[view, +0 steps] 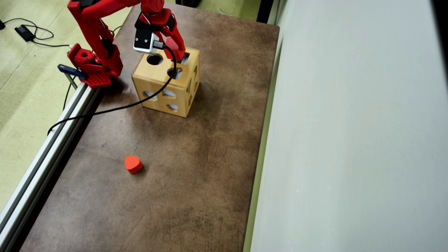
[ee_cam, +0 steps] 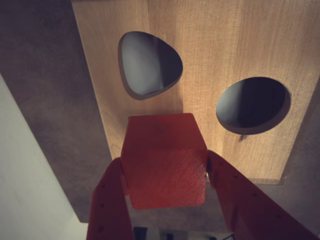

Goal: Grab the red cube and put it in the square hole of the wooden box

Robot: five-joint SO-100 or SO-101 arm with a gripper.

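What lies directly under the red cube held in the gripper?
Under the red cube, held by the gripper, lies the wooden box top. The cube covers the square hole, so alignment cannot be seen.

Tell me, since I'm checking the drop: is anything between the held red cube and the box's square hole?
Nothing visible. The red cube sits between the fingers over the wooden box top. The square hole is mostly hidden behind the gripper overhead.

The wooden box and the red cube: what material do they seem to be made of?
The wooden box: light, matte wood, with fine grain lines showing. The red cube, held in the tool: probably painted wood or plastic; its matte red face shows a fine woven-looking texture.
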